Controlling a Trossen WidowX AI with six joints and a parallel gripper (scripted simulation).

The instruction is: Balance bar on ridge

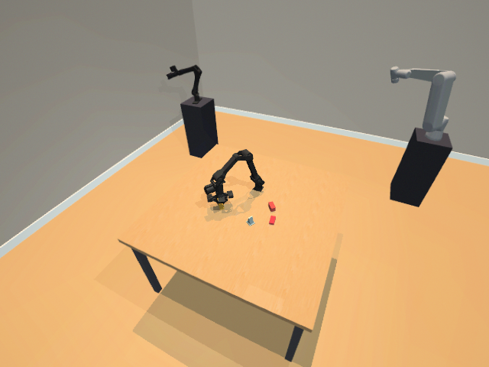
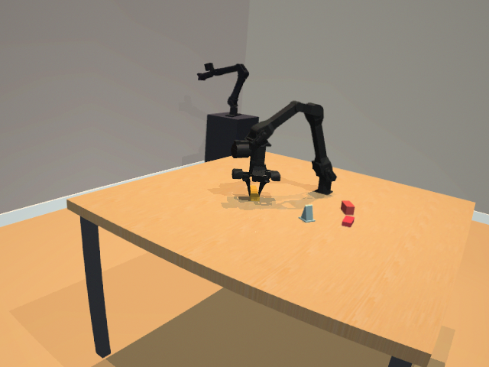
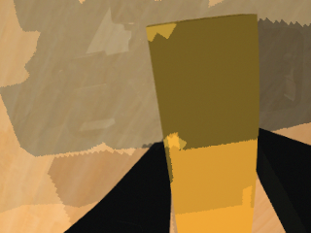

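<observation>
Between the fingers [image 1: 225, 202] [image 2: 262, 186] is the yellow bar [image 1: 221, 206] [image 2: 254, 193] [image 3: 209, 97], pinched from both sides. In the wrist view one finger meets its left edge and the other its right. From the fingertips, the bar reaches up toward the top of that view, while its near end runs out of the bottom. The fingers point down, low over the surface [image 1: 237, 256] [image 2: 237, 237] [image 3: 19, 180]; whether the bar touches it, I cannot tell.

Well apart from the fingers, to their right and closer to the camera in the exterior view, the pale blue ridge [image 1: 250, 220] [image 2: 307, 213] stands upright on its wide foot. It carries nothing, so the bar is not balanced on it.

Farther right of the fingers, beyond the ridge, two red blocks [image 1: 272, 206] [image 2: 348, 207] rest on the surface near each other, apart from the ridge. The arm [image 1: 231, 164] [image 2: 318, 138] arches above and to the right of the fingers, down to its base.

Behind the fingers, off the surface, a second black arm [image 1: 195, 80] [image 2: 237, 89] stands on a dark pedestal [image 1: 201, 130] [image 2: 221, 136].
</observation>
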